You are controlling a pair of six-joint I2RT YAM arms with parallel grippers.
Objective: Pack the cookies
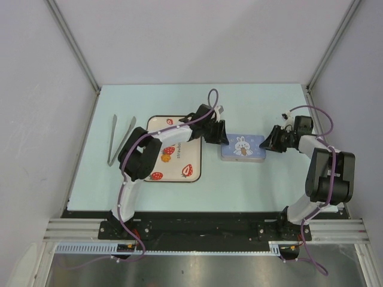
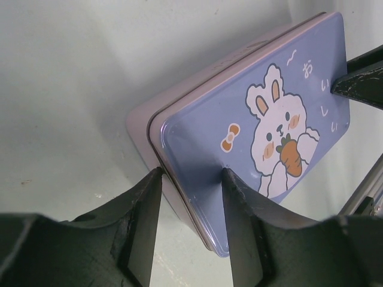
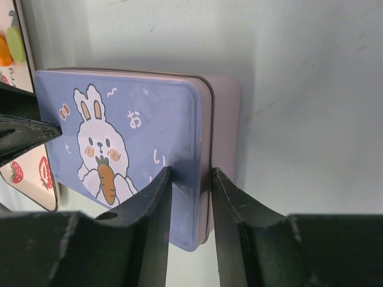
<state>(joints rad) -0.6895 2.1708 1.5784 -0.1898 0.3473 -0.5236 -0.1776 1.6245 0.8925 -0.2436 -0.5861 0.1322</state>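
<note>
The top external view looks steeply down from above the near edge, covering the whole table (image 1: 251,107). Both wrist views face the rabbit-printed tin (image 2: 257,137) closely from opposite ends; all three views share it.

The blue rectangular metal tin (image 2: 197,137) in the middle of the tabletop (image 1: 251,107) has a white rabbit (image 2: 278,128) drawn on its lid. Beside the rabbit are four white Japanese letters, おいしい, with a small wavy line before them. The white square strawberry tray (image 1: 176,164) to the left of the tin has one small word. It starts with "straw", and the rest is too small to read.
</note>
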